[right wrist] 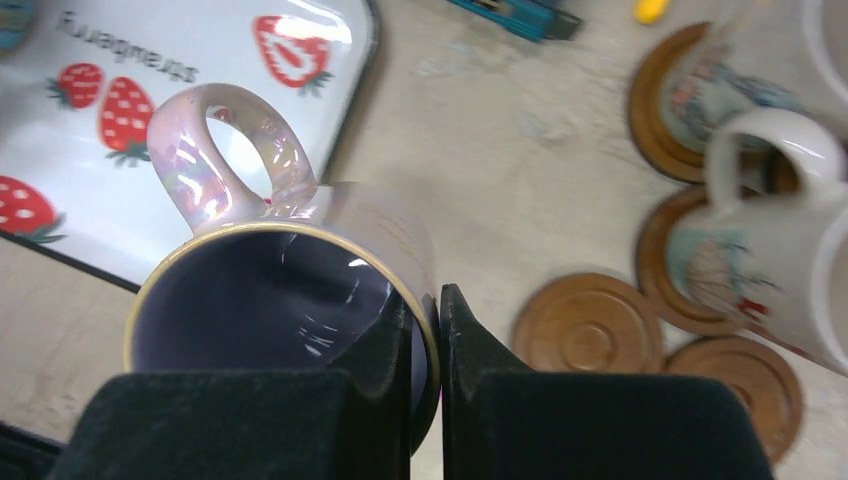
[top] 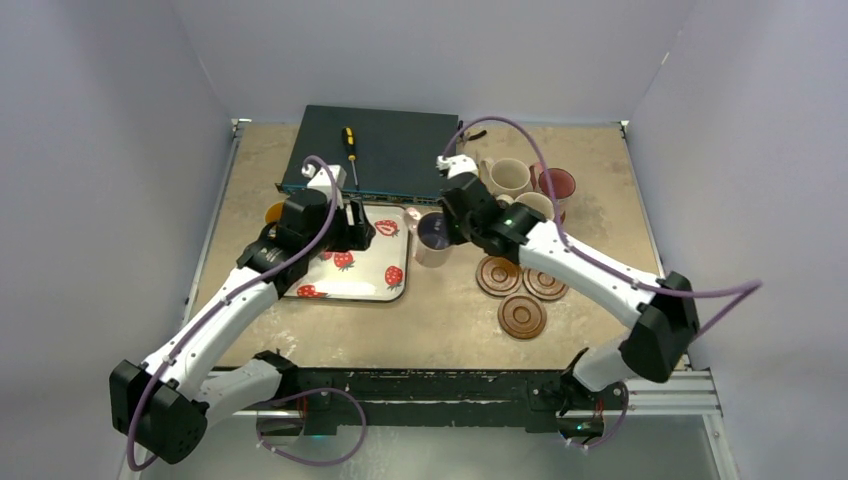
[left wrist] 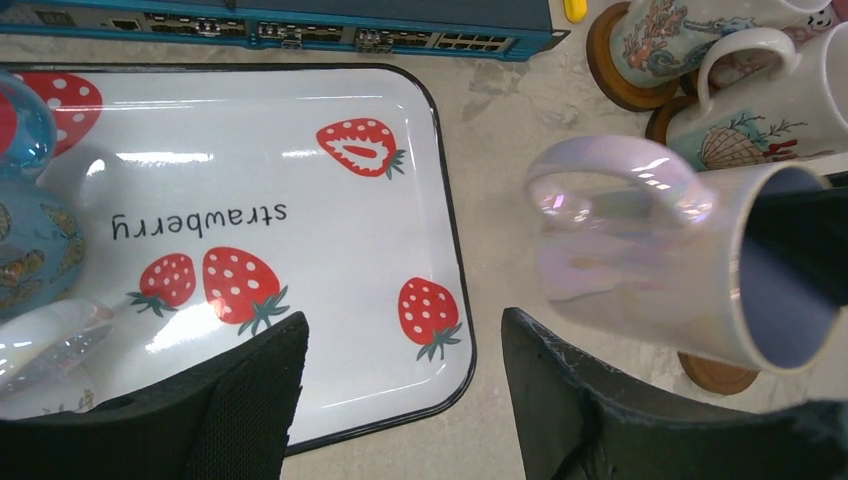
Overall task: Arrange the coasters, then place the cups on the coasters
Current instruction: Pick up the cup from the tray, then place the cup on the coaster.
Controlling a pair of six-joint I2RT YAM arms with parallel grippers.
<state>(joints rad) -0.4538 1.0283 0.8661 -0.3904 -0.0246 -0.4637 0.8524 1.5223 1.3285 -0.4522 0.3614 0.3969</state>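
My right gripper (right wrist: 427, 300) (top: 449, 224) is shut on the rim of a pearly cup with a purple inside (right wrist: 270, 300) (top: 432, 238) (left wrist: 640, 250), one finger inside and one outside. The cup is just right of the strawberry tray. Three bare brown coasters (top: 497, 275) (top: 545, 284) (top: 522, 316) lie to its right. Further back, three cups (top: 507, 177) (top: 556, 185) (top: 535, 205) stand on coasters (right wrist: 660, 130). My left gripper (left wrist: 403, 325) (top: 356, 230) hangs open over the tray's right part, holding nothing. A blue cup (left wrist: 30, 230) sits at the tray's left.
The white strawberry-print tray (top: 350, 275) (left wrist: 300, 130) lies left of centre. A dark network switch (top: 400, 150) with a yellow-handled screwdriver (top: 349, 148) on it stands at the back. An orange-inside cup (top: 275, 212) shows partly behind my left arm.
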